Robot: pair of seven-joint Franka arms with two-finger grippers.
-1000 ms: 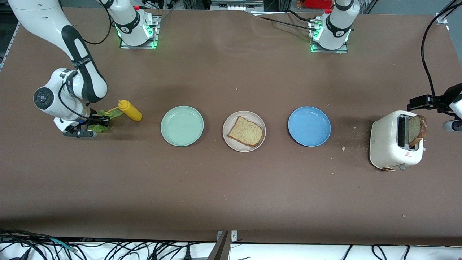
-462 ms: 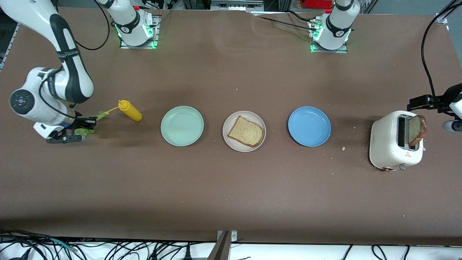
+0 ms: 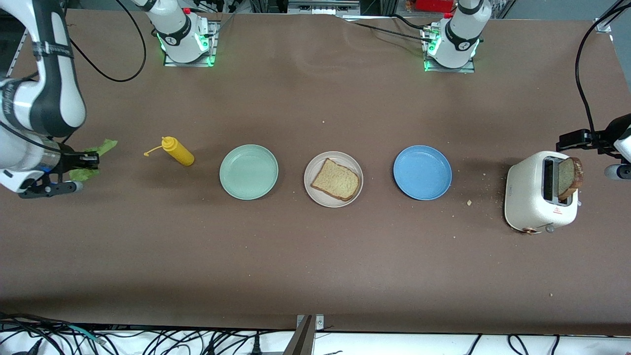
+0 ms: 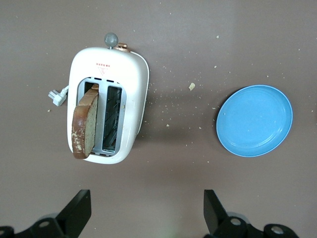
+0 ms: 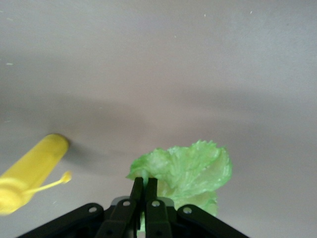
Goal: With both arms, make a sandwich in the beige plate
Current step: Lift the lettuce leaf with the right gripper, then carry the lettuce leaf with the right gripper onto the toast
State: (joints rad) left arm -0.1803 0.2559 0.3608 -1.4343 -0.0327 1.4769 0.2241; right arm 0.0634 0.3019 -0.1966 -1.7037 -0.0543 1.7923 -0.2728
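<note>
The beige plate [image 3: 352,162] sits mid-table with one slice of brown bread [image 3: 335,179] lying flat on it. A second slice [image 3: 569,177] [image 4: 85,124] stands up out of a slot of the white toaster [image 3: 530,197] [image 4: 133,79] at the left arm's end of the table. My right gripper [image 3: 91,160] [image 5: 144,183] is shut on the edge of a ruffled green lettuce leaf [image 3: 96,150] [image 5: 193,168], held up over the right arm's end of the table. My left gripper [image 4: 147,198] waits open above the table beside the toaster, with nothing between its fingers.
A mint-green plate [image 3: 249,171] and a blue plate [image 3: 422,172] [image 4: 254,120] flank the beige one, both bare. A yellow squeeze bottle [image 3: 178,152] [image 5: 25,178] stands upright between the lettuce and the mint-green plate. Crumbs dot the table near the toaster.
My right arm has carried the lettuce up and away from the yellow bottle toward the right arm's end of the table. The left arm has not moved.
</note>
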